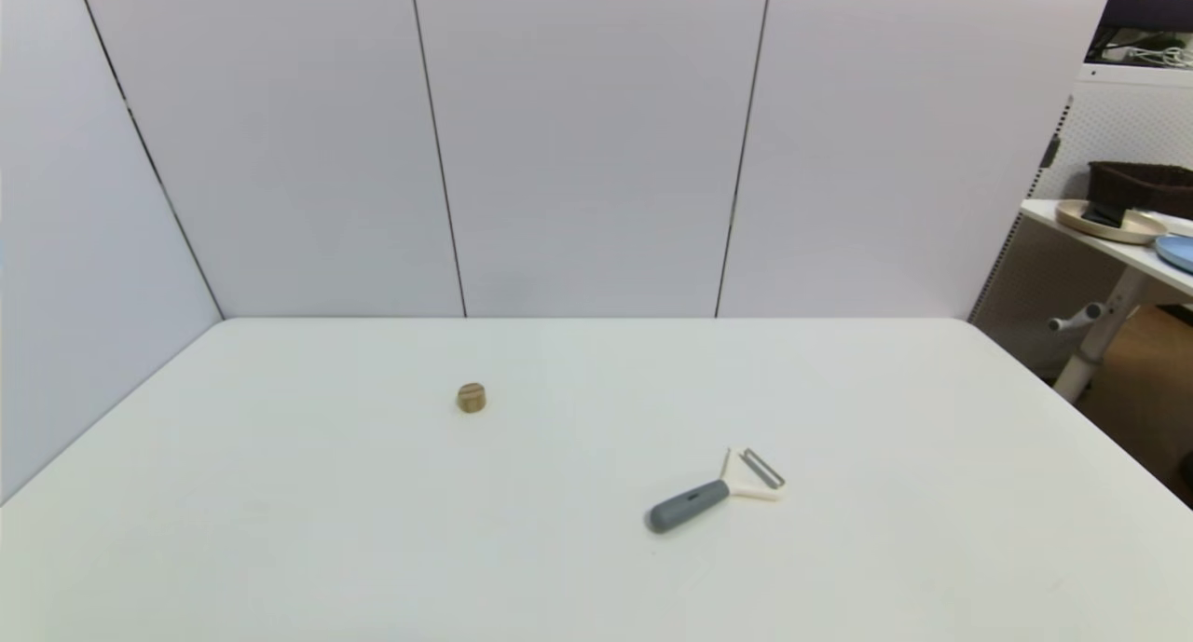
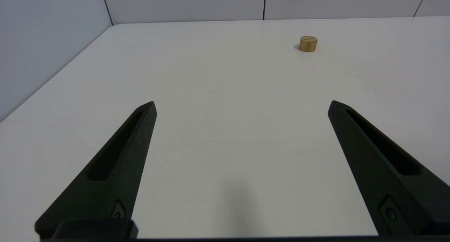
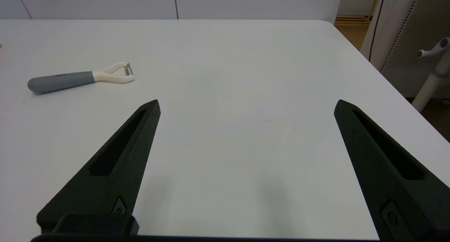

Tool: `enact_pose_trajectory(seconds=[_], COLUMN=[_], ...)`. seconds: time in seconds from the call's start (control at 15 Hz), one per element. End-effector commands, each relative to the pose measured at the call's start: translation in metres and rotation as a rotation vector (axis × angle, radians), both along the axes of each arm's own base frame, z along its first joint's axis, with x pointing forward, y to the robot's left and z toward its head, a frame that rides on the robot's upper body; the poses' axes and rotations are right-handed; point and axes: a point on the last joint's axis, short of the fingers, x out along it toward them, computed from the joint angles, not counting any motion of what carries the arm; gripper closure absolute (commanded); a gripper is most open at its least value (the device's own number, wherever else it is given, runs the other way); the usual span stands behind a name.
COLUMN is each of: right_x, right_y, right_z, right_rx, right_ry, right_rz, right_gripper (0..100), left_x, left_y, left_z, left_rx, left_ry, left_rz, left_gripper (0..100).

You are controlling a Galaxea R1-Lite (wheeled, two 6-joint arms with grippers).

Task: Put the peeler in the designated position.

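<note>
Grey-handled and cream-headed, the peeler (image 1: pixel 716 491) lay flat on the white table (image 1: pixel 280 530) in the head view, toward four o'clock from the tan cylinder (image 1: pixel 471 397) and well apart from it; neither arm showed there, and a side table (image 1: pixel 1100 237) with dishes stood at three o'clock. No writing was readable. From the left wrist, the left gripper (image 2: pixel 242 105) was spread wide, holding nothing, the cylinder beyond at one o'clock. From the right wrist, the right gripper (image 3: pixel 247 105) was likewise released, the peeler at ten o'clock.
</note>
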Motion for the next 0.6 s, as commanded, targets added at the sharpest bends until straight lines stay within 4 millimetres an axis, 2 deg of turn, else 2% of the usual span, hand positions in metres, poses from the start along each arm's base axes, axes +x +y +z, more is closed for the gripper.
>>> enact_pose_trajectory(seconds=[0.07, 0.33, 0.47, 0.6], right_x=[0.0, 0.0, 0.0, 0.0], right_y=[0.0, 0.0, 0.0, 0.0], right_z=[0.0, 0.0, 0.0, 0.0], right_rx=[0.0, 0.0, 0.0, 0.0], right_ry=[-0.001, -0.001, -0.001, -0.001], right_rz=[0.001, 0.001, 0.001, 0.001], right_gripper=[0, 0, 0, 0], left_x=[0.0, 0.002, 0.008, 0.022], left_y=[0.0, 0.0, 0.0, -0.002], left_z=[0.0, 0.002, 0.027, 0.062], left_rx=[-0.004, 0.002, 0.067, 0.144], left_ry=[0.002, 0.028, 0.092, 0.175], left_rz=[0.003, 0.018, 0.011, -0.076], left_gripper=[0, 0, 0, 0])
